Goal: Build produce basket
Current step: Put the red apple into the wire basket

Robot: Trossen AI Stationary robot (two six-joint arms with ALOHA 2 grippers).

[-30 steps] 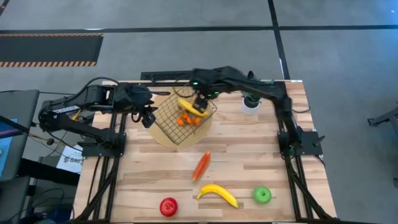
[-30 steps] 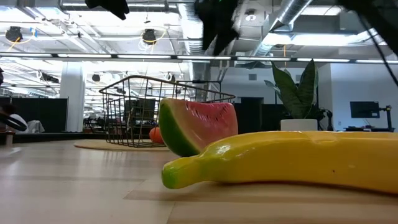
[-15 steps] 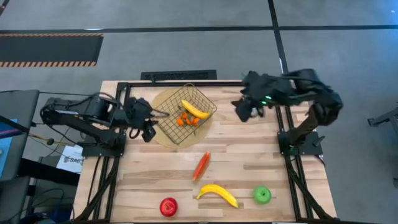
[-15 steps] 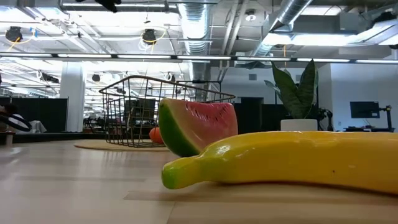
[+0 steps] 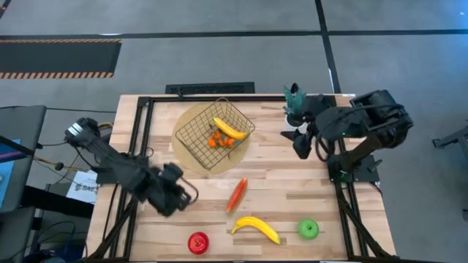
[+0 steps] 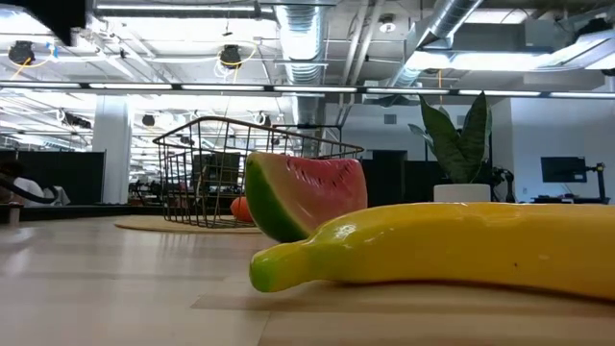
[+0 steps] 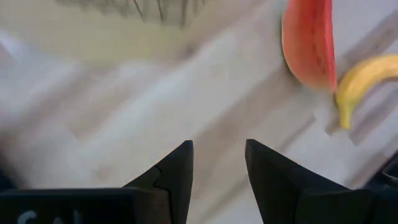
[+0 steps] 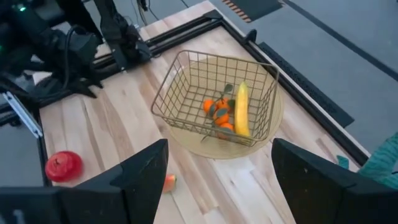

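While my square dark-gold wire basket (image 5: 216, 134) holds one yellow banana (image 5: 229, 128) and several small orange pieces (image 5: 219, 142), four wait on the wooden surface (image 5: 285, 190): watermelon slice (image 5: 237, 194), second banana (image 5: 257, 227), red apple (image 5: 198, 242), green apple (image 5: 308, 229); both my jaws, left (image 5: 178, 197) and right (image 5: 301, 146), are released and empty.

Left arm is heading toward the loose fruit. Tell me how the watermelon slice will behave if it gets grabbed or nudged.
The watermelon slice looks like a rigid, glossy moulded toy, so probably stiff, light and somewhat slippery. It stands on its curved rind in the low view, so a nudge would likely rock or tip it. Its thin wedge suits the open left end effector closing across the flat faces.
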